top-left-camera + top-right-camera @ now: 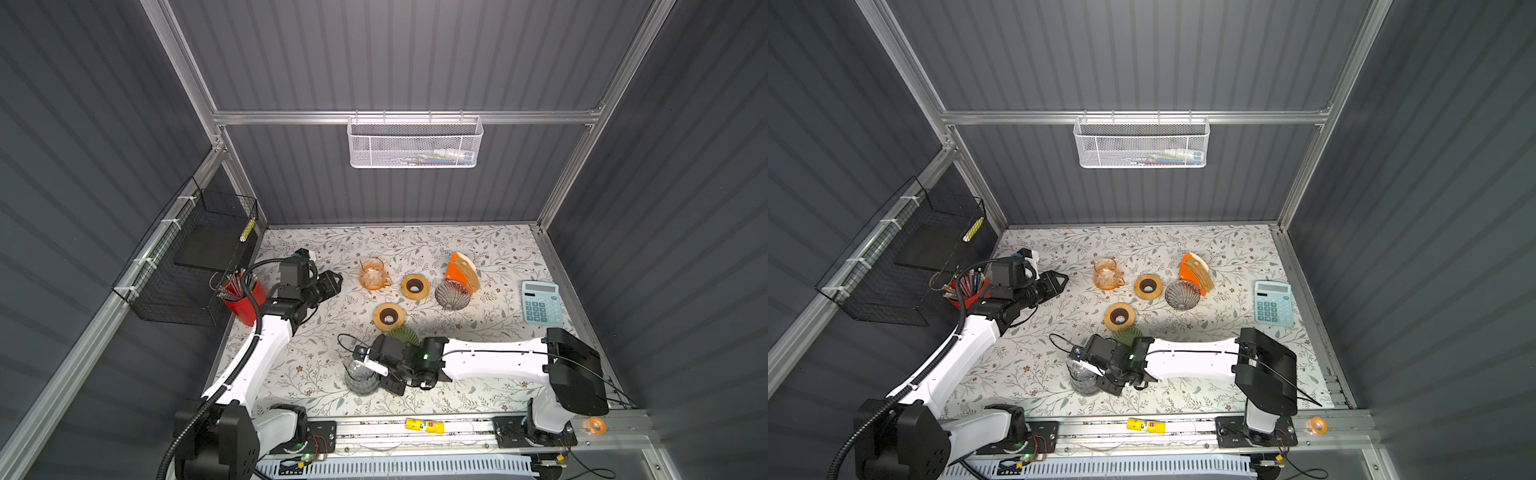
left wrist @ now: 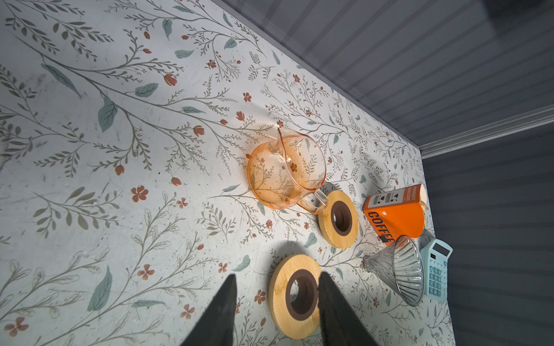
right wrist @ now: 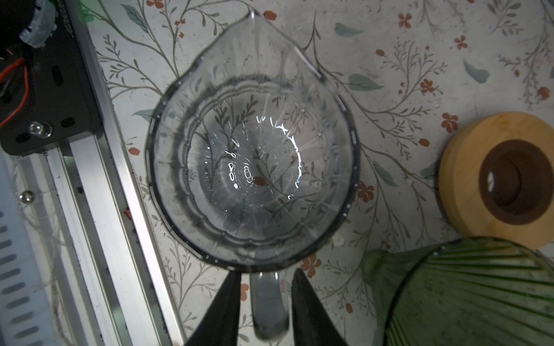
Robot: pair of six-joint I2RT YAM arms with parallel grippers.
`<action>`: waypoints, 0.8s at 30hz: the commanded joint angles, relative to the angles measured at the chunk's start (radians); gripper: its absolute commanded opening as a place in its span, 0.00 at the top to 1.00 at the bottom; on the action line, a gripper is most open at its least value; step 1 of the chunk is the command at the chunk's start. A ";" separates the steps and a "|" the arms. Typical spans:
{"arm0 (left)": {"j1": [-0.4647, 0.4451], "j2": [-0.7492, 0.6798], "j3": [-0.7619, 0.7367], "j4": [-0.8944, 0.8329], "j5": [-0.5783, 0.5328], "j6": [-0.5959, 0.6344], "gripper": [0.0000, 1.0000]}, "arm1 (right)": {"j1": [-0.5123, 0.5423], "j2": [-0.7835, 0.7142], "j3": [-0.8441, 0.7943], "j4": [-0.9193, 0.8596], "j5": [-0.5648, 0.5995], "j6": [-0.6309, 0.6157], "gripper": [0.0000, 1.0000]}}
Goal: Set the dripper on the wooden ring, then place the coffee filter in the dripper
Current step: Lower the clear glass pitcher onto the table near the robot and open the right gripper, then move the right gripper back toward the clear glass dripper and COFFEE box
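Filter step not started: brown paper coffee filters (image 1: 466,269) sit in the orange cardboard box (image 1: 453,273), touching the grey ribbed glass dripper (image 1: 452,295). Right gripper (image 3: 266,273) straddles the handle of the clear glass carafe (image 3: 251,155), jaws slack. Left gripper (image 2: 277,275) is parted, empty.

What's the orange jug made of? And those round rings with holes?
Orange jug: tinted glass, maybe plastic, glossy; the flower pattern beneath shows through it. Round rings: pale matte wood, likely bamboo, with faint grain; the dark brown middle could be rubber or plastic.
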 commanded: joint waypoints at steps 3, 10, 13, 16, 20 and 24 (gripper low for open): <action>0.005 0.002 -0.006 0.008 0.023 -0.012 0.55 | 0.030 -0.012 0.034 0.000 0.031 -0.001 0.65; 0.005 -0.003 -0.006 -0.001 0.022 -0.011 0.55 | 0.035 -0.054 0.055 -0.014 0.046 0.007 0.63; 0.005 -0.007 -0.005 -0.012 0.018 -0.007 0.55 | 0.034 -0.070 0.067 -0.021 0.050 0.019 0.63; 0.005 -0.008 -0.001 -0.019 0.015 -0.001 0.55 | 0.033 -0.086 0.074 -0.020 0.063 0.027 0.63; 0.004 0.005 0.026 -0.050 0.020 0.009 0.55 | 0.029 -0.103 0.090 -0.022 0.091 0.041 0.62; 0.002 0.017 0.038 -0.070 0.071 0.026 0.55 | -0.030 -0.134 0.110 -0.024 0.054 0.096 0.63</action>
